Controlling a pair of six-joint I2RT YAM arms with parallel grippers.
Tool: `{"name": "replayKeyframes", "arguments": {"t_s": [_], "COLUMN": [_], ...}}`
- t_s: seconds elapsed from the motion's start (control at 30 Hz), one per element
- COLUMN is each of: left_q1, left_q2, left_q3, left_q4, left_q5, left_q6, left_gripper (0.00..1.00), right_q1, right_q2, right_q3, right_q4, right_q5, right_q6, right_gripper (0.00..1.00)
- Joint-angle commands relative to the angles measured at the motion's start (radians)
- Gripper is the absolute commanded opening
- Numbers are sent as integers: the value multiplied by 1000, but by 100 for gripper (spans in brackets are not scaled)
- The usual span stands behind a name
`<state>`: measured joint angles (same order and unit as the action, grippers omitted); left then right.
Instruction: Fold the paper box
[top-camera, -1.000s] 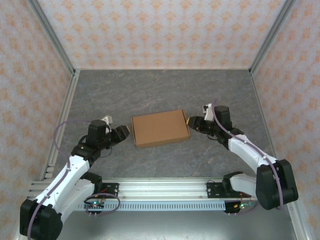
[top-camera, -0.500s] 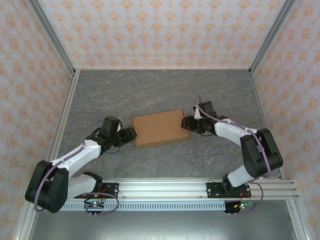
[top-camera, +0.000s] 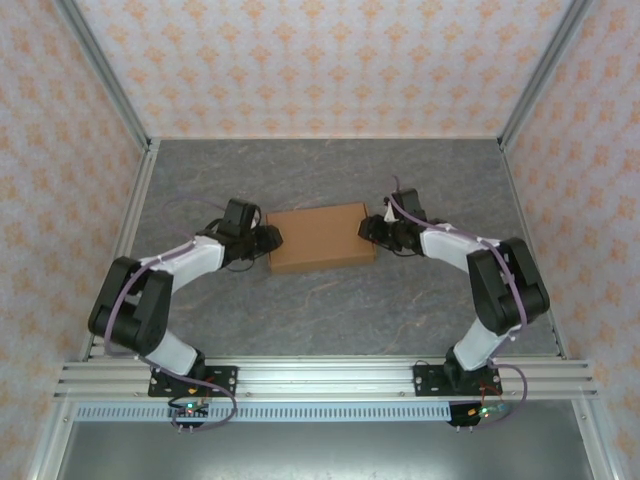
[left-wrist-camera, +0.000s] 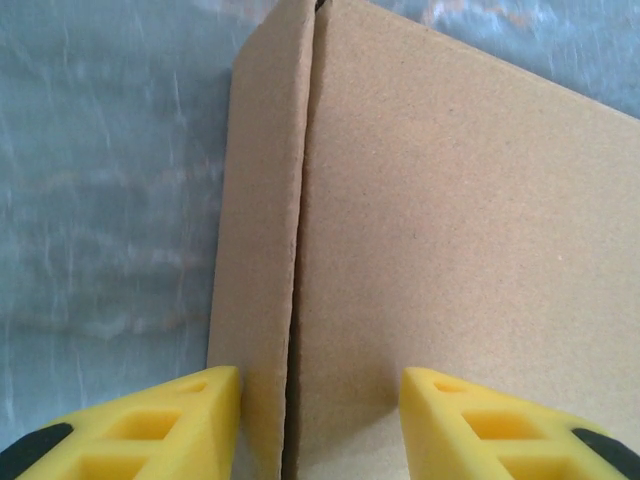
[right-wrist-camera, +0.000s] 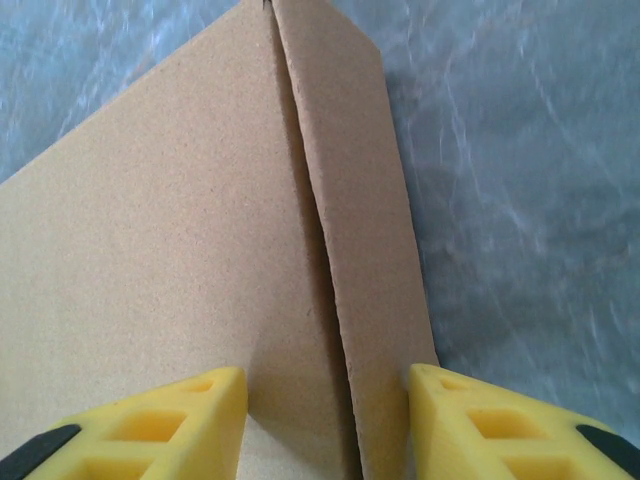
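Seen from above, the paper box (top-camera: 318, 238) lies closed and flat near the middle of the grey table (top-camera: 320, 320), with the left jaws at its 9 o'clock end and the right jaws at its 3 o'clock end. In the left wrist view, the left yellow fingers (left-wrist-camera: 220, 430) grip the box's end edge, straddling the seam where the box's top meets its side wall. In the right wrist view, the right yellow fingers (right-wrist-camera: 225, 430) likewise grip the box's other end edge, astride a seam that runs up toward 12 o'clock.
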<state>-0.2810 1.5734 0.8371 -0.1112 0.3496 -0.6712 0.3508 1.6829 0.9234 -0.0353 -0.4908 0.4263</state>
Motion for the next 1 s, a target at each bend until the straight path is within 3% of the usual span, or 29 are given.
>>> {"name": "replayKeyframes", "arguments": {"t_s": [0.0,0.23,0.43,0.57,0.77,0.97], "left_q1": [10,66,84,84,86,100], "left_q2": [102,288,191,36,-268,-530], "left_q3": [125,389,381,268,-33,-293], "left_q4": [-29,-136,-144,-77,78,193], "left_q5": [2,-31,-153,-285,-523,-743], "left_q6": [68,131,225,277,355,401], "left_gripper": [47,54,67,75,83,100], "right_q1": [10,4,-27,-41,-42,-66], "right_q2": [58,221,120,-39,-292,-398], "right_q3": [72,293,302,227,38,-142], "right_q4": [64,-12,-96,-114,-97,-3], "right_q5": [11,95,248,389,709,925], "right_q6": [39,11,-101,-175,-311,-406], "right_gripper": [46,48,59,66,75,86]}}
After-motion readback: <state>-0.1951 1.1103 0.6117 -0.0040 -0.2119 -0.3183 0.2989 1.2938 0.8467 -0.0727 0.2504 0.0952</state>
